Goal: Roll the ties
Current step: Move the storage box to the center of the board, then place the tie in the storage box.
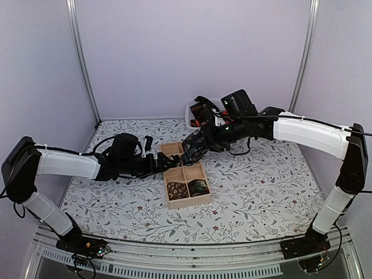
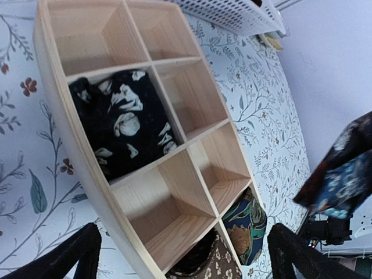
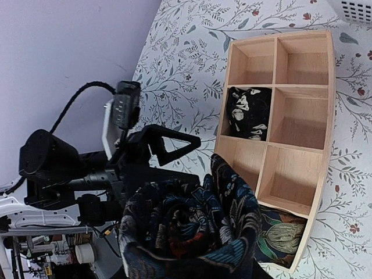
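Tie roll (image 3: 186, 226) clamped in right gripper (image 1: 190, 152), fingers hidden | left gripper (image 2: 183, 253) spread wide beside tray (image 2: 77, 145), tray cropped

Floral-print table (image 1: 261, 186): wooden tray (image 1: 189, 203), white basket (image 1: 189, 113) seemingly apart.

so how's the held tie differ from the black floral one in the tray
The held tie shows blue and red print; the black floral tie has white flowers. The held tie is in the right end effector; the black floral tie sits in a wooden tray compartment. Both are rolled.
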Controlling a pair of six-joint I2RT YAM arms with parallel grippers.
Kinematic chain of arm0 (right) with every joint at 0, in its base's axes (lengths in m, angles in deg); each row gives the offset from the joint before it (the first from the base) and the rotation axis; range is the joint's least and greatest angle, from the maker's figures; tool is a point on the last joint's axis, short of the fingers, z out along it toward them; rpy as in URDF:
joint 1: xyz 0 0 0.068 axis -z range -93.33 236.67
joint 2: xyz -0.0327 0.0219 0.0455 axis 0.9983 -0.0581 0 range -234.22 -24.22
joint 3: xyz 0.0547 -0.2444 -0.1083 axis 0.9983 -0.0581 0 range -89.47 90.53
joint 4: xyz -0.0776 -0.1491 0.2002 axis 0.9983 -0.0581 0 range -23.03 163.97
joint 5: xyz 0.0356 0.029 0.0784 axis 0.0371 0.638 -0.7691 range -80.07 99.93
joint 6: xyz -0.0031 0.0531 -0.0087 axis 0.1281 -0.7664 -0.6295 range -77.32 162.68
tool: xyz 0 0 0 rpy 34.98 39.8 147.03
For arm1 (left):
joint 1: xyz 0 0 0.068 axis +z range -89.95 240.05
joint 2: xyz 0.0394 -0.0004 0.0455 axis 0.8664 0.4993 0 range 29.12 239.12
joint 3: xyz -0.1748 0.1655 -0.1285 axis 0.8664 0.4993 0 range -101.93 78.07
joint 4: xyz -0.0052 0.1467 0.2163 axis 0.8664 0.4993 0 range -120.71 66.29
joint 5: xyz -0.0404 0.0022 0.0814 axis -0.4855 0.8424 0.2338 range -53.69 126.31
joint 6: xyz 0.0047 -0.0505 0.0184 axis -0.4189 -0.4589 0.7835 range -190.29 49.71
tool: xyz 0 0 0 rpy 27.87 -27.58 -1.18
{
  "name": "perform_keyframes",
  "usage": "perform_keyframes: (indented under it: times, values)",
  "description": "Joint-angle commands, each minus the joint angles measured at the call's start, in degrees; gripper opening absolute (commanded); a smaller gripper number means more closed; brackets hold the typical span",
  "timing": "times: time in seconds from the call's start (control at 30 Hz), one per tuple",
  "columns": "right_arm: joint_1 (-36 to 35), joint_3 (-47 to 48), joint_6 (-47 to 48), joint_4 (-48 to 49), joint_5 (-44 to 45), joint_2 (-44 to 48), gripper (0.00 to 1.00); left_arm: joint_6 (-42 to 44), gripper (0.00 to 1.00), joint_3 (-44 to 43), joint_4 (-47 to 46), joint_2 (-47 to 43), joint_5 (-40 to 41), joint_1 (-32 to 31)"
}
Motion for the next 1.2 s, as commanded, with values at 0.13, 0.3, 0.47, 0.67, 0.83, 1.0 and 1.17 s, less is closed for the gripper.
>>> perform_keyframes:
  times: [0.13, 0.3, 0.47, 0.67, 0.83, 1.0, 1.17]
  values:
    - [-0.1, 0.0, -1.1, 3.8, -3.7, -9.1, 0.05, 5.0, 1.00, 2.0, 3.4, -7.7, 6.0, 1.9]
    - [-0.2, 0.4, -2.6, 6.4, -6.8, -11.9, 0.05, 5.2, 1.00, 4.2, 2.8, -8.2, 5.2, 2.5]
    - [-0.2, 2.0, -1.7, 3.3, -3.5, -14.9, 0.05, 5.4, 1.00, 5.5, 2.4, -8.9, 4.8, 2.9]
    - [-0.1, 3.6, 1.0, 0.0, 1.1, -19.3, 0.05, 6.1, 1.00, 5.9, 2.3, -8.9, 4.6, 2.9]
    - [-0.2, 4.4, 2.7, -3.0, 6.7, -21.0, 0.04, 6.7, 1.00, 5.9, 2.6, -9.1, 4.4, 3.1]
    - [-0.4, 4.5, 4.4, -5.1, 11.5, -22.0, 0.04, 7.1, 1.00, 5.9, 2.9, -9.1, 4.6, 3.2]
    - [-2.2, 5.9, 5.4, -6.6, 15.9, -23.9, 0.04, 7.1, 1.00, 5.9, 2.7, -8.8, 4.3, 3.2]
